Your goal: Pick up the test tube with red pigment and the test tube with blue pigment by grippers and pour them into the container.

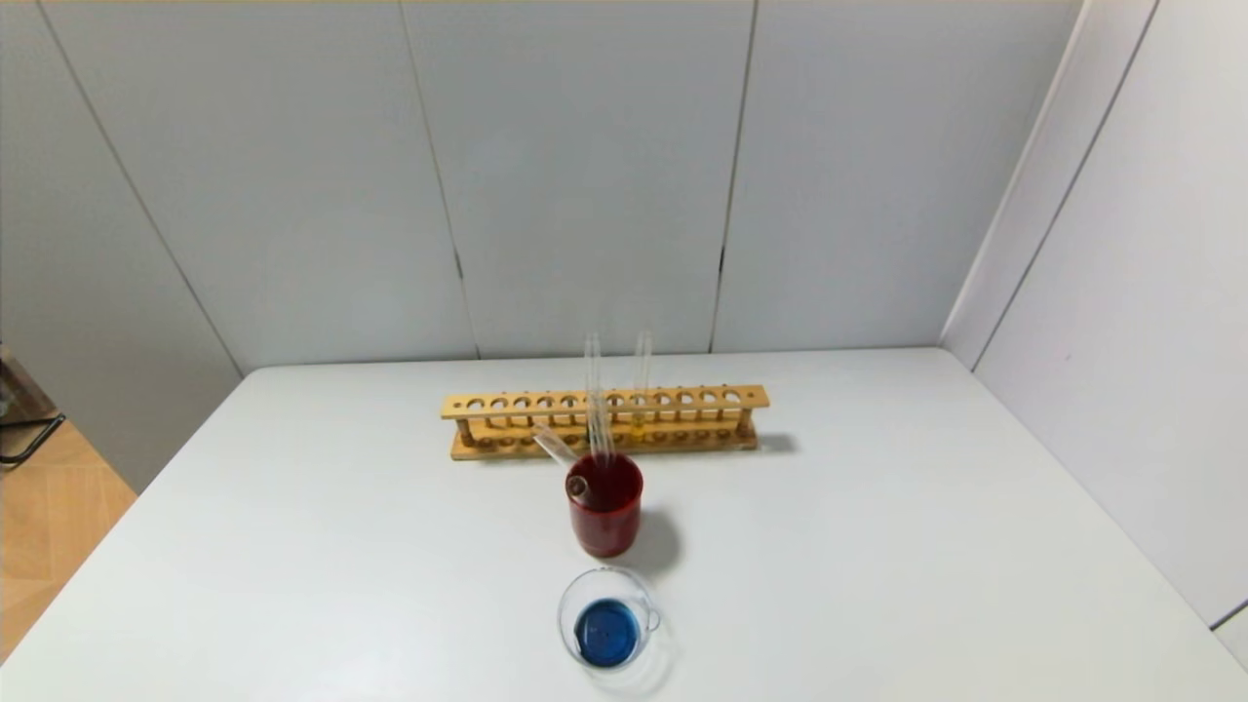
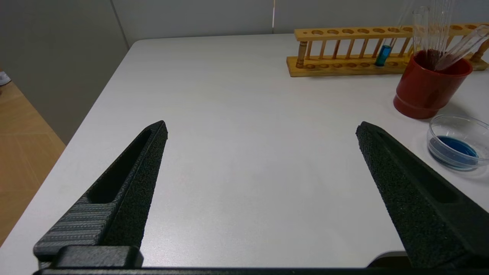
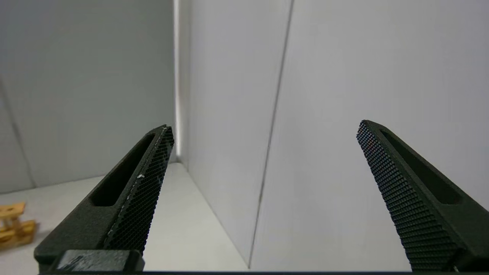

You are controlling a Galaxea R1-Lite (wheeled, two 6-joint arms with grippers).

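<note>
The container (image 1: pixel 565 606), a low clear beaker, stands near the table's front with blue liquid in it; it also shows in the left wrist view (image 2: pixel 450 121). No tube with red or bright blue liquid shows. Several clear tubes (image 1: pixel 597 439) stand or lean in the dark-red cup (image 1: pixel 604 526), also in the left wrist view (image 2: pixel 431 30). My left gripper (image 2: pixel 261 128) is open and empty over bare table, well to the left of the cup. My right gripper (image 3: pixel 265 128) is open and empty, facing the right wall. Neither gripper shows in the head view.
The wooden rack (image 1: pixel 604 402) stands behind the cup and holds a yellow-liquid tube (image 1: pixel 640 395) and a teal-liquid tube (image 2: pixel 383 55). Its end shows in the right wrist view (image 3: pixel 13 225). The white table (image 1: pixel 292 536) meets walls at the back and right.
</note>
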